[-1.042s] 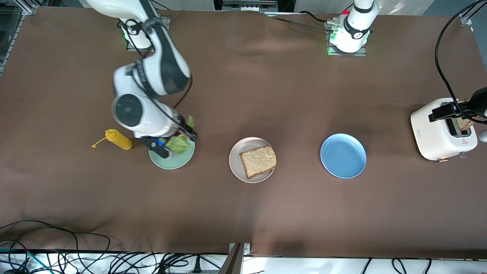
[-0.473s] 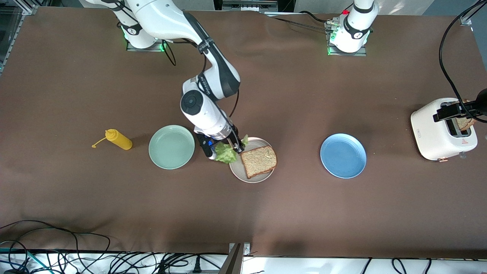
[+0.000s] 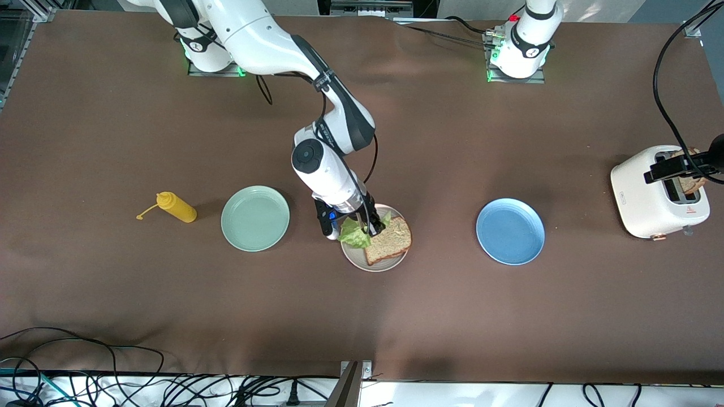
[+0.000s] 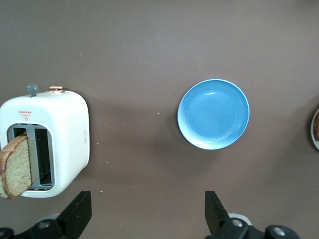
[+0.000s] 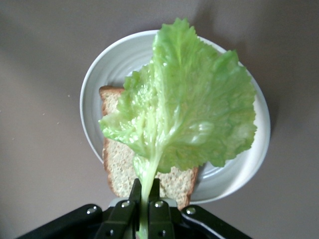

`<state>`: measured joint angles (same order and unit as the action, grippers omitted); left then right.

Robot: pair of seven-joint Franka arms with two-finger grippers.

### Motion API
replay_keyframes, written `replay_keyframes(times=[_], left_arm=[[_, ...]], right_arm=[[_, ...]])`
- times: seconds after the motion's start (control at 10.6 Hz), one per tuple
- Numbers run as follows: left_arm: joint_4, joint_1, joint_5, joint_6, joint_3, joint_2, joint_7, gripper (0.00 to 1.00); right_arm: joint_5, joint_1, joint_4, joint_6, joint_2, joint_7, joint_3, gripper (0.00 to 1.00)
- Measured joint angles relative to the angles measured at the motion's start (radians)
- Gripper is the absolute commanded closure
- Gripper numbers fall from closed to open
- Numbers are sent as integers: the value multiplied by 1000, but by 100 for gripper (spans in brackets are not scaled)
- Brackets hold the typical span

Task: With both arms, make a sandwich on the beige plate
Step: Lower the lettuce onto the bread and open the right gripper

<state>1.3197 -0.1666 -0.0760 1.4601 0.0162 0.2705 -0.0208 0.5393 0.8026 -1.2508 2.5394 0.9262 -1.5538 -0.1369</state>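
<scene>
My right gripper is shut on the stem of a ruffled green lettuce leaf and holds it over the beige plate. One slice of brown bread lies on that plate. In the right wrist view the lettuce hangs over the bread and the plate, with the jaws pinching its stem. My left gripper is open and empty over the white toaster; its view shows the gripper wide apart. A second bread slice sticks up from a toaster slot.
A mint green plate and a yellow mustard bottle stand toward the right arm's end. A blue plate lies between the beige plate and the toaster, and also shows in the left wrist view. Cables lie along the table's near edge.
My right gripper lifted the lettuce off the mint green plate and carried it over the beige plate and bread. The left arm has barely moved.
</scene>
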Motion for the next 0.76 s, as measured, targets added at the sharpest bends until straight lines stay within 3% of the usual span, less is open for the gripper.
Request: replay_keyframes(times=[0.19,0.76], left_arm=[[0,-82,-80,1,0,0,9,0],[-1,-64,39,8,120,0,6,0]], right_arm=[[0,-3,11,7,13,-3,0,7],[-4,-3,36,-34,-16,-25,-21,0]])
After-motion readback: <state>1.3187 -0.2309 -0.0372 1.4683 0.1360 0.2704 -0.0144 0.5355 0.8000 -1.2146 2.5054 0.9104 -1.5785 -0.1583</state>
